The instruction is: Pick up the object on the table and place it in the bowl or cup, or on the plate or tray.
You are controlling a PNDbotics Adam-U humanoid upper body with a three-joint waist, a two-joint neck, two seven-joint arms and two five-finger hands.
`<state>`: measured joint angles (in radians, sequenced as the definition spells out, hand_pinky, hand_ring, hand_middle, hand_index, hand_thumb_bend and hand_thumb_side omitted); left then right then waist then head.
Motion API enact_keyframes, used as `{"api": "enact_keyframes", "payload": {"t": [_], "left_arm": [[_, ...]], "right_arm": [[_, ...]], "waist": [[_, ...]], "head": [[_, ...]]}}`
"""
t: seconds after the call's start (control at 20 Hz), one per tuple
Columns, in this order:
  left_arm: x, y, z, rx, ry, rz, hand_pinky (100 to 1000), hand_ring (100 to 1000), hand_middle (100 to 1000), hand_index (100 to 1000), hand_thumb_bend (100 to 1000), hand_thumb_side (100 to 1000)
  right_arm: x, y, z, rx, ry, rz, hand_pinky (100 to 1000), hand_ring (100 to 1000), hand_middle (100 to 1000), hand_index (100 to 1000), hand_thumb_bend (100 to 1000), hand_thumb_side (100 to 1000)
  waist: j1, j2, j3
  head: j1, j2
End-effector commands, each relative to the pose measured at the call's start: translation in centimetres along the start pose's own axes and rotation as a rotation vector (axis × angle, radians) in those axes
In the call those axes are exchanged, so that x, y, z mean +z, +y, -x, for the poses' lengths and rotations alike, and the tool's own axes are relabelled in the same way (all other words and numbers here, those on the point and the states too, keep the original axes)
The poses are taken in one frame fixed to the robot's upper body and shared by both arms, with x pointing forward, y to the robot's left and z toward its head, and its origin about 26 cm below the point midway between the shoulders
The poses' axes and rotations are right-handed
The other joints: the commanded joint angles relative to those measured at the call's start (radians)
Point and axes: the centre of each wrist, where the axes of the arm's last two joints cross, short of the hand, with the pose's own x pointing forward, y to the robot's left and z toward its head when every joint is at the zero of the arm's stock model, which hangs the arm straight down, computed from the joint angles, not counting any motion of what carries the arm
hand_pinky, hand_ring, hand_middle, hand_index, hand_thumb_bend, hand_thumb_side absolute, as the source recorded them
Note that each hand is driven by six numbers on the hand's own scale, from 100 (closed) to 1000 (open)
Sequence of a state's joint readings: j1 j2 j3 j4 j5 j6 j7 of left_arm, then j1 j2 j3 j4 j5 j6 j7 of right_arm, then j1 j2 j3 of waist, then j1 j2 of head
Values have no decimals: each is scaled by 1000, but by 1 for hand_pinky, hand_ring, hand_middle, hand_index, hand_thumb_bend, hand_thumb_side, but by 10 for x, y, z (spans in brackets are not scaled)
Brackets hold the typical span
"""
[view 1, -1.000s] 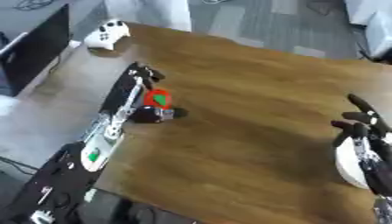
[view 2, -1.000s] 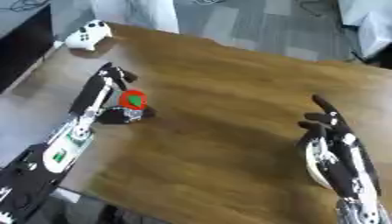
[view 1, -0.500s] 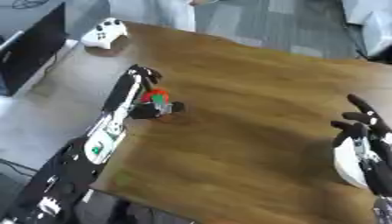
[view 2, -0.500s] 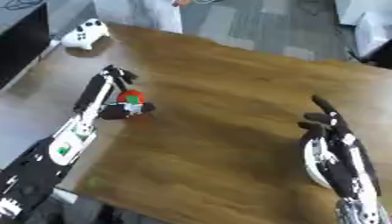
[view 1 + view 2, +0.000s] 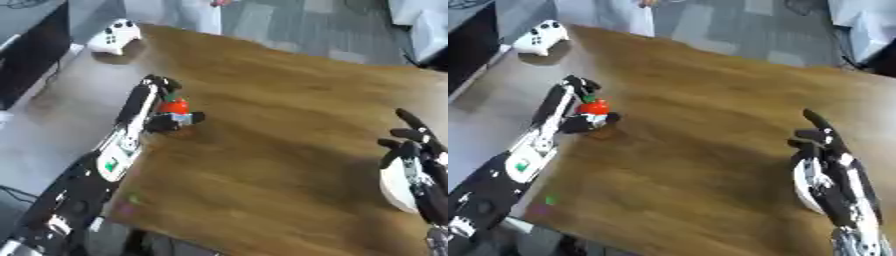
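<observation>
A small red object with a green top [image 5: 174, 105] lies near the left edge of the wooden table [image 5: 289, 150]. My left hand [image 5: 168, 119] comes in from the lower left and its fingers curl round the red object. My right hand [image 5: 826, 150] rests open at the lower right with its fingers up and a white bowl in it. No other bowl, cup, plate or tray shows in either view.
A white game controller [image 5: 115, 37] lies at the table's far left corner. A dark monitor or cabinet [image 5: 26, 40] stands off the table to the left. The table's left edge [image 5: 122, 165] runs just beside my left arm.
The camera has shifted a little. My left hand has closed in on the red object and drawn it slightly up the table. The right hand has stayed where it was.
</observation>
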<state>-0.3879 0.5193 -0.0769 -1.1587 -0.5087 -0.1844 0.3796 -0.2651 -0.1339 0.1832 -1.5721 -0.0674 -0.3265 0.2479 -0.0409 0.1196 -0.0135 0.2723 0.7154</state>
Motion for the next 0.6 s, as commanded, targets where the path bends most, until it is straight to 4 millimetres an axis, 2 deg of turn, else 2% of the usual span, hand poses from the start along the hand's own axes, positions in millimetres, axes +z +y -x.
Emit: {"api": "enact_keyframes", "payload": {"t": [0.05, 0.1, 0.3, 0.35, 0.4, 0.45, 0.6], "left_arm": [[-10, 16, 3, -36, -21, -17, 1000, 448, 499, 679, 875, 726], [-9, 16, 3, -41, -20, -12, 1000, 375, 468, 662, 836, 672], [-8, 15, 7, -117, -4, 24, 1000, 250, 361, 584, 749, 554], [-8, 14, 8, -138, 7, 31, 984, 201, 318, 542, 658, 457], [-8, 13, 9, -157, 19, 32, 934, 165, 271, 485, 451, 216], [-8, 12, 9, -174, 37, 27, 911, 151, 248, 451, 383, 100], [-8, 8, 8, -215, 66, 13, 830, 100, 118, 310, 242, 100]], "right_arm": [[-6, -6, -7, 23, -26, -17, 806, 404, 967, 747, 100, 439], [-6, -6, -7, 23, -26, -17, 806, 404, 967, 747, 100, 439], [-7, -6, -8, 23, -29, -20, 806, 403, 967, 746, 100, 440], [-7, -6, -8, 22, -29, -21, 806, 403, 966, 746, 100, 440], [-8, -6, -8, 22, -30, -21, 806, 403, 966, 746, 100, 440], [-8, -6, -8, 22, -30, -22, 806, 403, 966, 746, 100, 440], [-8, -6, -8, 21, -31, -23, 806, 402, 966, 745, 100, 440]], "waist": [[2, -8, -1], [1, -7, -1], [2, -5, -3], [1, -4, -4], [1, -4, -5], [1, -4, -6], [1, -3, -7]], "head": [[-2, -11], [-2, -10], [-1, -9], [-1, -9], [-2, -9], [-2, -9], [-3, -9]]}}
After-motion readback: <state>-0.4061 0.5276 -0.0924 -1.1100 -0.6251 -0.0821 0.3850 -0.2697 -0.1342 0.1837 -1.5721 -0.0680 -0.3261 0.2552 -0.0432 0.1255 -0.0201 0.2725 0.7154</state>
